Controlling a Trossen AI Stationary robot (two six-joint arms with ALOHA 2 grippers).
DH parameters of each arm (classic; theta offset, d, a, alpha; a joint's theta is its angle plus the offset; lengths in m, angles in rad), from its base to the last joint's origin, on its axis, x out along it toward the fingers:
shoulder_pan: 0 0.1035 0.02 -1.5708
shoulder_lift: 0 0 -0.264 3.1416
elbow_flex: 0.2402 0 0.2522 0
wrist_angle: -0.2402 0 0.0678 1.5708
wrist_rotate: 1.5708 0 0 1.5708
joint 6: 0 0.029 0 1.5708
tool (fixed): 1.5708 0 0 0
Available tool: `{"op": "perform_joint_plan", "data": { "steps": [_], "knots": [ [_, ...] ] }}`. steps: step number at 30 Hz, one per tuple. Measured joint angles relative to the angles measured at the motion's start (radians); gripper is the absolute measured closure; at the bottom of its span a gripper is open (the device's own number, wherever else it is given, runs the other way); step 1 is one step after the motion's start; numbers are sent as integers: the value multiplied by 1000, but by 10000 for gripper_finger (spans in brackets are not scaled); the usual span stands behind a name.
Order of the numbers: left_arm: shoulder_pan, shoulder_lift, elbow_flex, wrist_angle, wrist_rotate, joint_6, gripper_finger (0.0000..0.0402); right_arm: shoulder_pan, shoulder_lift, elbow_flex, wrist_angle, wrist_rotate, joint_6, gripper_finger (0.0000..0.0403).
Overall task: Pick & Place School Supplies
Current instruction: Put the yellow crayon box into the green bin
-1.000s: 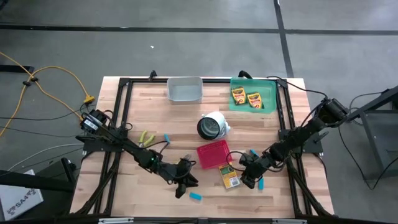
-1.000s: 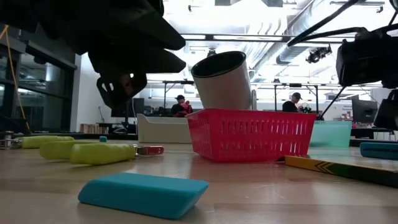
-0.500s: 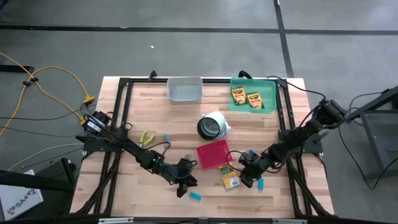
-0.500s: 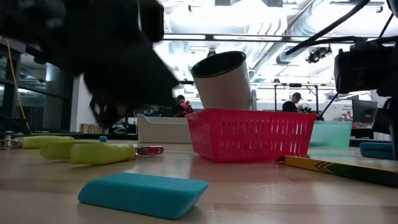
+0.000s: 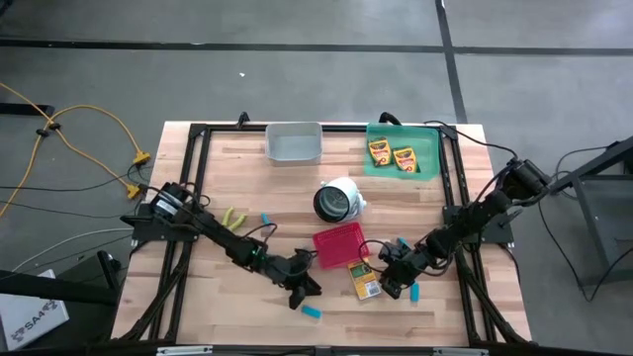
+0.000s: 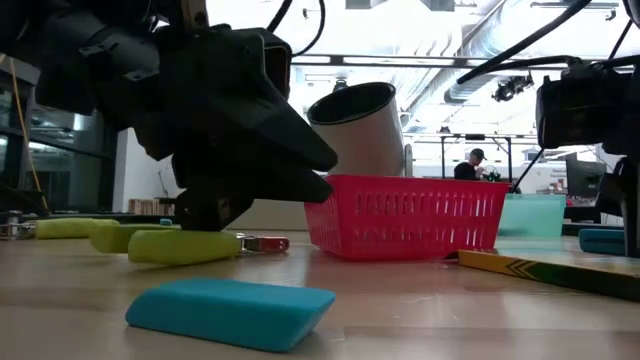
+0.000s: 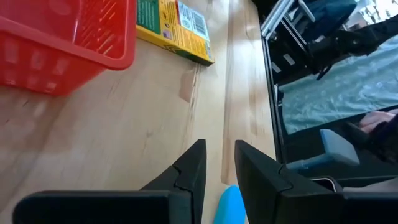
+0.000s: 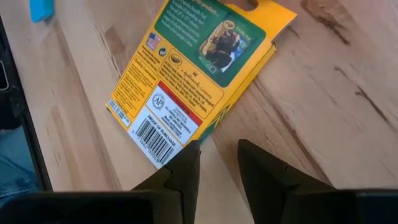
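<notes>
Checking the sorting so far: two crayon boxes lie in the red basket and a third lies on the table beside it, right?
Not quite. The high view shows the two crayon boxes in the green tray, not the red basket. The third crayon box does lie on the table beside the basket.

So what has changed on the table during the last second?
The left end effector moved a little toward the right arm's side, above the blue block, holding nothing. The right end effector stayed beside the crayon box; nothing else moved.
</notes>
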Motion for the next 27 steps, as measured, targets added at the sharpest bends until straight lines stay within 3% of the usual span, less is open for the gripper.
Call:
{"op": "perform_joint_plan", "data": {
  "steps": [14,27],
  "knots": [
    [-19,-10,32,-9,6,113,320,-1,0,-1,24,16,-2,300],
    [-28,-15,212,-349,-31,185,320,0,0,-1,55,34,-3,300]
  ]
}}
